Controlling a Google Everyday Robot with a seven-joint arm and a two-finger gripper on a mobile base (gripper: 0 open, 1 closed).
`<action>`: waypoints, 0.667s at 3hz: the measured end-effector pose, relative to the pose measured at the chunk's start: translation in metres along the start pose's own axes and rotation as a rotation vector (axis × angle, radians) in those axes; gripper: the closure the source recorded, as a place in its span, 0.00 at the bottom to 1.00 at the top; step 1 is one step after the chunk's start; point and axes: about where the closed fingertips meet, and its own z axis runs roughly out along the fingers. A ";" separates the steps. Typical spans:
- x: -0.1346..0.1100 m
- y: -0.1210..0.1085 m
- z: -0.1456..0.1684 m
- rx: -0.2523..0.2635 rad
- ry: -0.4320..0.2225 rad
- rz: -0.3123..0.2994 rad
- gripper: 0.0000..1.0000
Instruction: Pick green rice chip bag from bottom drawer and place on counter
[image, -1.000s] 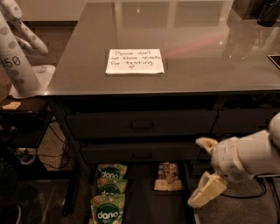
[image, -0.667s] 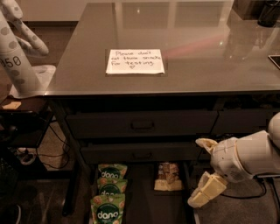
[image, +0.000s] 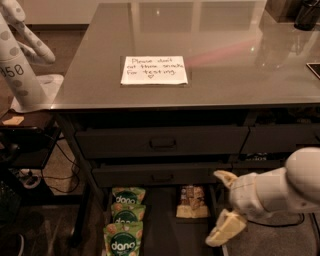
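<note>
Okay, you see only part of the drawer (image: 160, 225): the bottom edge cuts off its front, and its back runs under the two shut drawers (image: 162, 142) above. Three green bags (image: 125, 212) lie flat at its left side in a column, each overlapping the one behind. The nearest bag (image: 122, 239) is cut off at its foot, and the far two show only their upper halves. Their long axes run front to back, tops toward the shut drawers, and the lettering reads upright to you. A tan packet (image: 192, 202) lies toward the drawer's back right, apart from the bags and between them and the end effector (image: 226, 206). The end effector hangs at the drawer's right rail, fingers spread apart and holding nothing. Its arm (image: 280, 187) runs off the right edge. The surface (image: 225, 60) above carries a white note (image: 154, 70).
</note>
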 end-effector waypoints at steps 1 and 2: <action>0.011 -0.004 0.065 -0.021 -0.068 -0.095 0.00; 0.007 -0.006 0.127 -0.055 -0.134 -0.163 0.00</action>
